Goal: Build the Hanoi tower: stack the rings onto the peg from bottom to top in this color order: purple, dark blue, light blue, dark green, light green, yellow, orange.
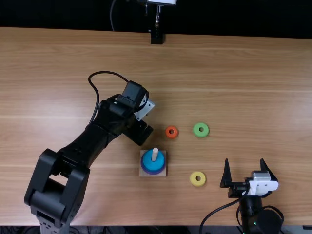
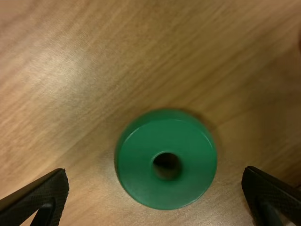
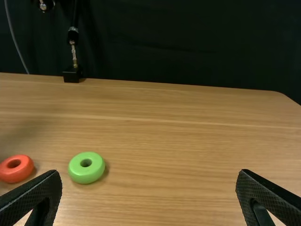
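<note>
My left gripper [image 1: 141, 132] is over the table behind the peg base. In the left wrist view my left gripper [image 2: 155, 195] stands open above the dark green ring [image 2: 136, 176], which lies flat on the wood between its two fingers. The square wooden base [image 1: 161, 172] holds a purple ring [image 1: 154, 172] with blue above it, and a light blue ring [image 1: 150, 163] on top around the peg [image 1: 155, 153]. Orange [image 1: 167, 134], light green [image 1: 204, 133] and yellow [image 1: 201, 182] rings lie loose. My right gripper [image 1: 245, 168], open, is at the near right; in its wrist view, the right gripper [image 3: 148, 195] holds nothing.
A black stand [image 1: 156, 38] is at the table's far edge. The left arm [image 1: 87, 146] stretches over the left part of the table [image 1: 48, 97], with a cable looping beside it. Another cable runs by the right arm near the front edge.
</note>
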